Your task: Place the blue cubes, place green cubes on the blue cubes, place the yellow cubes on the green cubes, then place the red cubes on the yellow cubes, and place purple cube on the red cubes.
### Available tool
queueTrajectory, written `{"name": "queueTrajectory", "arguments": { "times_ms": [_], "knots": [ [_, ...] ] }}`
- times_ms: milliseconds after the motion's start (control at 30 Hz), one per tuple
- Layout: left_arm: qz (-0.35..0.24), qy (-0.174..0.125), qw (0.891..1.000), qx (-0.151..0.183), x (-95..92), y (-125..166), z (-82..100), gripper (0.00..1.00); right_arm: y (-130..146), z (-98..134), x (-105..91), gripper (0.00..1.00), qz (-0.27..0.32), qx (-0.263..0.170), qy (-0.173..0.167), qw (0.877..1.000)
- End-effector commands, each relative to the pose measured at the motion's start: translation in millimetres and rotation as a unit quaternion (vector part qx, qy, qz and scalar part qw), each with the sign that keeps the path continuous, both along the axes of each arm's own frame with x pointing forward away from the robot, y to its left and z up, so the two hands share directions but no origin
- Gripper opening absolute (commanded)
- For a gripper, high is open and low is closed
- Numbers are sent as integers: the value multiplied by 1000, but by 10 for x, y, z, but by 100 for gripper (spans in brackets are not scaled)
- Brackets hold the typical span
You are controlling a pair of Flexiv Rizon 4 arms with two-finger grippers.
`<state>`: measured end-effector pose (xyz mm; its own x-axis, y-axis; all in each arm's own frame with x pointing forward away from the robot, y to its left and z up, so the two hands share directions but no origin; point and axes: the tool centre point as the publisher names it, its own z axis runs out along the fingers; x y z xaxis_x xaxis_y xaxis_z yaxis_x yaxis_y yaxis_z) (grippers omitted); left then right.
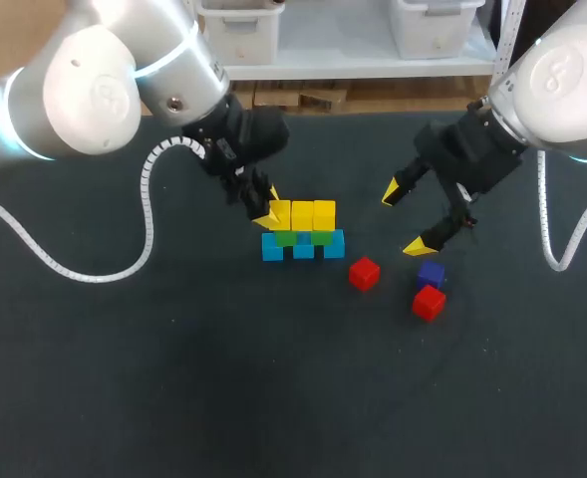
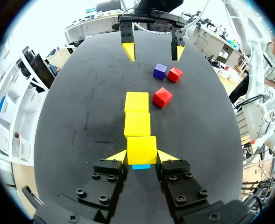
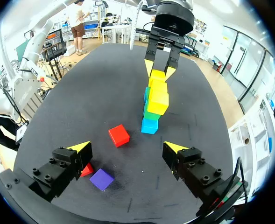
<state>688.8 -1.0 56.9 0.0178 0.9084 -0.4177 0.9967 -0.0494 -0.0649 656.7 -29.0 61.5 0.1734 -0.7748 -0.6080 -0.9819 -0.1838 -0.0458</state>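
1. The left tool (image 2: 141, 156) is closed on the nearest yellow cube (image 2: 141, 149). Its two yellow-tipped fingers press the cube's opposite sides, and a sliver of blue shows just under the cube.
2. Straight ahead of the left tool, two more yellow cubes (image 2: 137, 113) carry on the row. Each touches the next, so the three form one line leading away from the fingers.
3. In the head view the row of yellow cubes is the top layer of a stack. It sits on the green cubes (image 1: 286, 238), and these rest on the blue cubes (image 1: 303, 247), which stand on the dark bench (image 1: 173, 378).
4. The right tool (image 3: 128, 151) is open, with its fingers spread wide, and it hangs above the bench well apart from the stack.
5. Ahead of the right tool, between it and the stack, one red cube (image 3: 119, 135) lies alone, touching neither.
6. The purple cube (image 3: 102, 179) lies under the right tool, close to one of its fingers.
7. The second red cube (image 3: 87, 170) sits just beside the purple cube — partly hidden behind that same finger.
8. Seen from the left tool, all three loose cubes lie ahead and off to one side of the yellow row. The right tool is beyond the row's far end, facing back.
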Motion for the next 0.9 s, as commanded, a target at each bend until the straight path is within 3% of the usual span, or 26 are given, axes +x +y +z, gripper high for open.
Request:
{"name": "queueTrajectory", "arguments": {
  "times_ms": [33,333,633,900],
  "knots": [
    [0,2,1000,1,12,-2,2,19,-1,-3,5,100,0,1,0,1000],
    [0,0,1000,1,11,-7,2,16,-1,-3,5,100,0,1,0,1000],
    [1,4,1000,3,8,-15,-7,33,-1,-3,5,100,0,1,0,1000],
    [0,5,1000,2,11,-26,-12,37,-1,-3,5,100,0,1,0,1000]
  ]
}}
